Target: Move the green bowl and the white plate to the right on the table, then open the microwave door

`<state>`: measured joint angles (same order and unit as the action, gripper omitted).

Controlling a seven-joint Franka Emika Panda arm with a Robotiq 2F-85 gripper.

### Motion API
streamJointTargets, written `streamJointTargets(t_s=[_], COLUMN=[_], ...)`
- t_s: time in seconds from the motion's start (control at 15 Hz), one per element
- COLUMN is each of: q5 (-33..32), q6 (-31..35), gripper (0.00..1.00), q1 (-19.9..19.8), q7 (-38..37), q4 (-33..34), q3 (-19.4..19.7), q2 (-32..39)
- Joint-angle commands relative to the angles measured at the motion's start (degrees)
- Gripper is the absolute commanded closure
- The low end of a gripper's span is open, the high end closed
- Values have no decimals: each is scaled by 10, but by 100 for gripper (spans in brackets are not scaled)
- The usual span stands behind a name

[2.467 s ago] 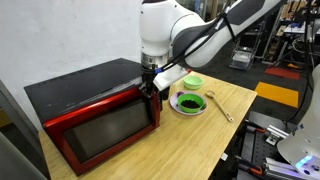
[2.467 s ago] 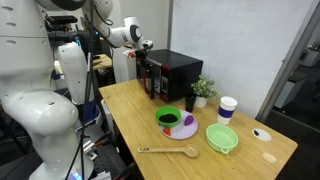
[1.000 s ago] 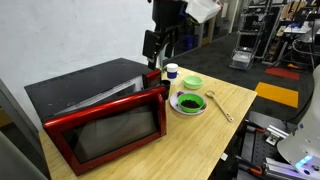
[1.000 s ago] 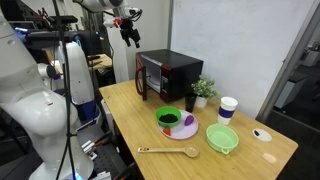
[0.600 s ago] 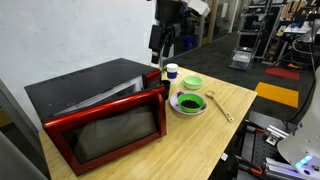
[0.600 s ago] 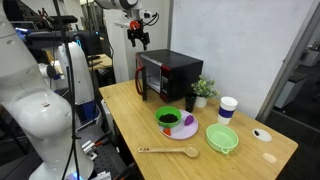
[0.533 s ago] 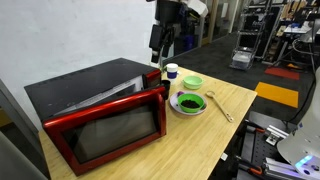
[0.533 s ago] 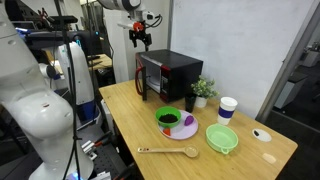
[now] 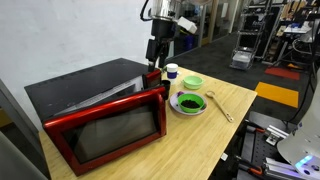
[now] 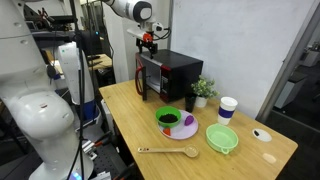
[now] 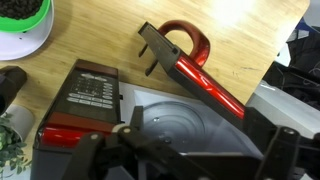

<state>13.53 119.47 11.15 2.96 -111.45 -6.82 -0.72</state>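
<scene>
Standing ajar: door (image 9: 105,135)

The door is swung partly out from the microwave (image 9: 85,90). Bowl (image 9: 192,83) and plate (image 9: 190,103) sit close together on the table (image 9: 235,95) beside it. Gripper (image 9: 154,66) hangs above the microwave, fingers wide, holding nothing.

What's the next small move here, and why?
Probably a short move down. The microwave door already stands swung out. The green bowl and white plate sit on the table, away from the microwave. The gripper hangs above it, fingers apart and empty. Nothing looks left to grasp.
</scene>
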Motion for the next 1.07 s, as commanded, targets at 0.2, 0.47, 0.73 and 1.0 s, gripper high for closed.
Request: streamJointTargets(t_s=[0.2,0.47,0.73,1.0], q5=[-1,-1,-1,-1], q6=[3,3,3,3], gripper=[0,0,0,0], q1=[-10,-10,-10,-10], q7=[-45,-49,-49,-49], q4=[17,21,21,21], q3=[-8,-8,-8,-8], q2=[29,31,32,32])
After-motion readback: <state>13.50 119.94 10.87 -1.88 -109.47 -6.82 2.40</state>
